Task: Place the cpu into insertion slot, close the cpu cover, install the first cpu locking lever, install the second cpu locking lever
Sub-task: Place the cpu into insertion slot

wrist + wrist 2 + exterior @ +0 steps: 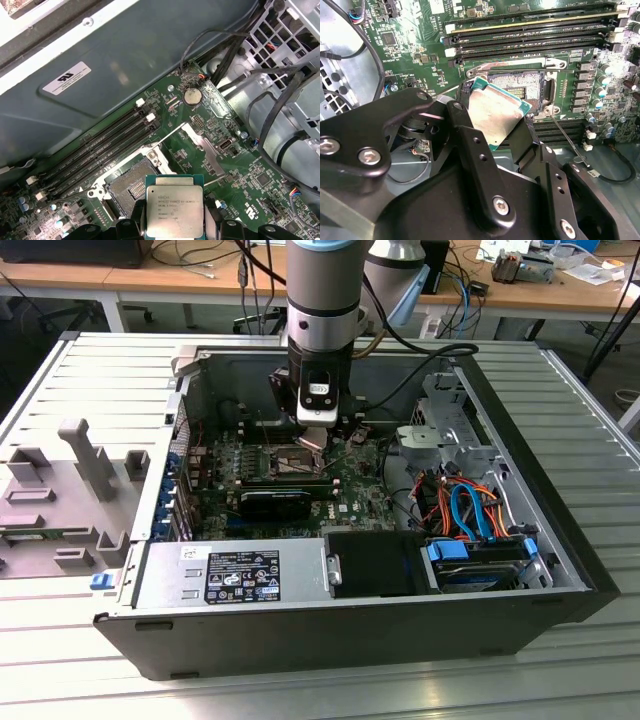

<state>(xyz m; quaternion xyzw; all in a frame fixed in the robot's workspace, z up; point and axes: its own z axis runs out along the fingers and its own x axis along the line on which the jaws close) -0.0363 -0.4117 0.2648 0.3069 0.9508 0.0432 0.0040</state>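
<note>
The open computer case [350,630] lay on a ribbed metal table [90,370], with the green motherboard [240,175] inside. The gripper [494,125] hung over it, jaws clamped on the cpu [174,212]. The cpu cover [202,150] stood raised beside the bare insertion slot [131,187]. The cpu hovered near the slot, unseated.

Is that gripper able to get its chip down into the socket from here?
Probably yes. The gripper holds the cpu close over the slot, which lies open. The cover looks swung back, and nothing lies across the slot.
</note>
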